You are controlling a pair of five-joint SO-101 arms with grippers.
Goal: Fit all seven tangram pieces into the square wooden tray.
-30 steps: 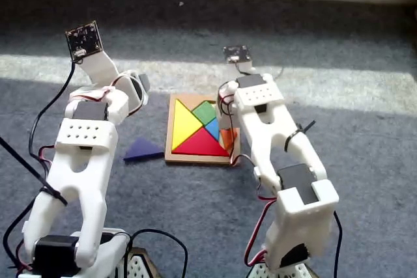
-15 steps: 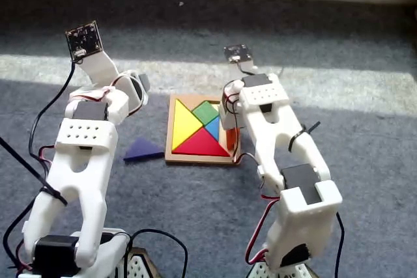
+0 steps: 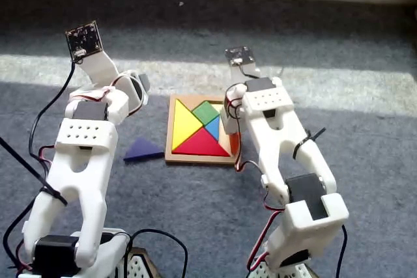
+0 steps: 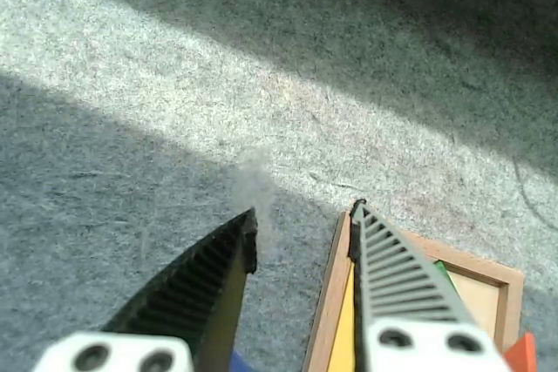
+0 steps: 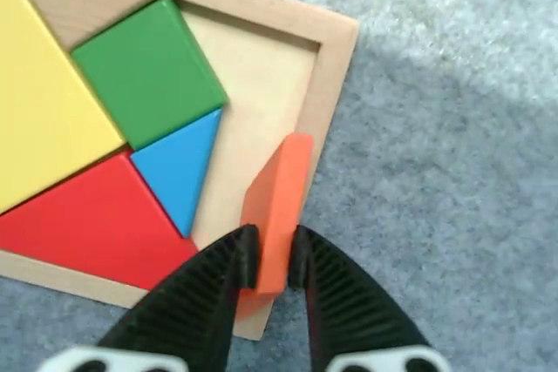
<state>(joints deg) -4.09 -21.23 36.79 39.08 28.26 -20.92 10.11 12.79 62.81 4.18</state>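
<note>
The right arm (image 3: 281,140) hides one side of the tray (image 3: 195,158) and most of the orange piece (image 3: 234,142).

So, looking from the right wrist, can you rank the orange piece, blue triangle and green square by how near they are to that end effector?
1. Orange piece: gripped in the right end effector, tilted over the tray's rim.
2. Blue triangle: flat in the tray, just beyond.
3. Green square: in the tray, past the blue triangle.

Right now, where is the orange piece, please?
In the right wrist view, the right hand grips the orange piece on edge at the right rim of the tray, beside the blue triangle.
</note>
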